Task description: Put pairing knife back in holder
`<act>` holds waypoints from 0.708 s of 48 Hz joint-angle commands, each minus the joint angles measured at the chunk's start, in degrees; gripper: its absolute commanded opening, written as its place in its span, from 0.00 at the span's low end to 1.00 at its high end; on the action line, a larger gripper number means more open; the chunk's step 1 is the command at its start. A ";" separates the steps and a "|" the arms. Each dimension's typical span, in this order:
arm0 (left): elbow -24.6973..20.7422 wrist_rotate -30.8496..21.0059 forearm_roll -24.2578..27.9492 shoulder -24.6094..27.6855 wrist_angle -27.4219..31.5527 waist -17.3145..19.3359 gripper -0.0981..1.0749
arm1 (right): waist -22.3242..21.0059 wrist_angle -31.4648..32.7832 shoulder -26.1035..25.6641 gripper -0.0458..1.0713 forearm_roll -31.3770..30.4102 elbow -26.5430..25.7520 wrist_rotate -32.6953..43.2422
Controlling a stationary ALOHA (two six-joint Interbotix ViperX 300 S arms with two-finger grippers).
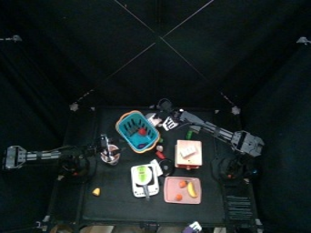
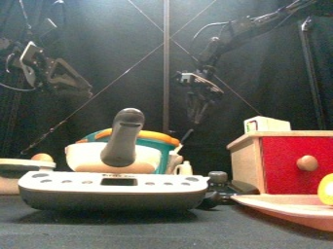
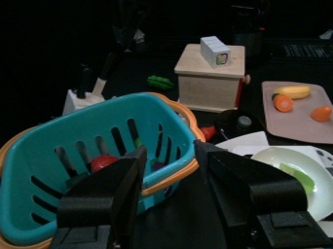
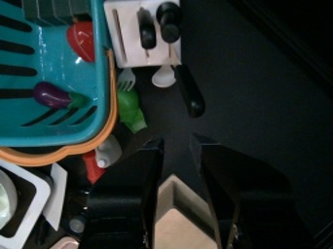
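**Right arm over the holder, knife sticking up out of it**

- Table (image 1: 115, 182): crowded. From the top camera I see everything bunched in the middle and toward the near edge.
- Right arm: comes in from the right side and reaches across to the far side of the clutter. The right gripper (image 1: 165, 111) hangs pointing down, beyond the basket.
- Left arm: parked at the left edge of the table. The left gripper (image 3: 172, 160) faces the basket with its jaws spread wide and nothing between them.
- Basket (image 1: 136, 130): teal with an orange rim, in the far-left part of the clutter. There are small coloured items inside, and I can't tell what they are.
- Wooden box (image 1: 187, 152): sits to the right of the basket, with a cutting board (image 1: 183, 189) nearer the front edge.
- Knife holder (image 4: 130, 24): a white block with dark handles standing in it, just beside the basket's far end.
- Paring knife (image 4: 192, 94): what I take for it is a dark-handled piece sticking up at a slant from the holder. Its blade end is in a slot. It is small, so I hold that reading loosely.
- Right jaws: parted and not touching the knife. The wrist camera looks down on it from above. A pale shape shows in the gap low between the jaws, and I can't tell what it is.
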 commanded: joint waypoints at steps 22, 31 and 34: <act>-0.88 0.09 0.18 0.00 -0.18 0.18 0.78 | -2.81 -5.63 0.26 0.47 0.00 1.58 -0.35; -0.88 0.09 0.18 0.09 -0.18 0.09 0.79 | -3.25 -6.59 0.79 0.47 -0.09 1.14 -1.05; -0.88 0.09 0.18 0.00 -0.18 0.18 0.78 | -3.25 -7.12 0.79 0.47 -0.26 0.88 -1.05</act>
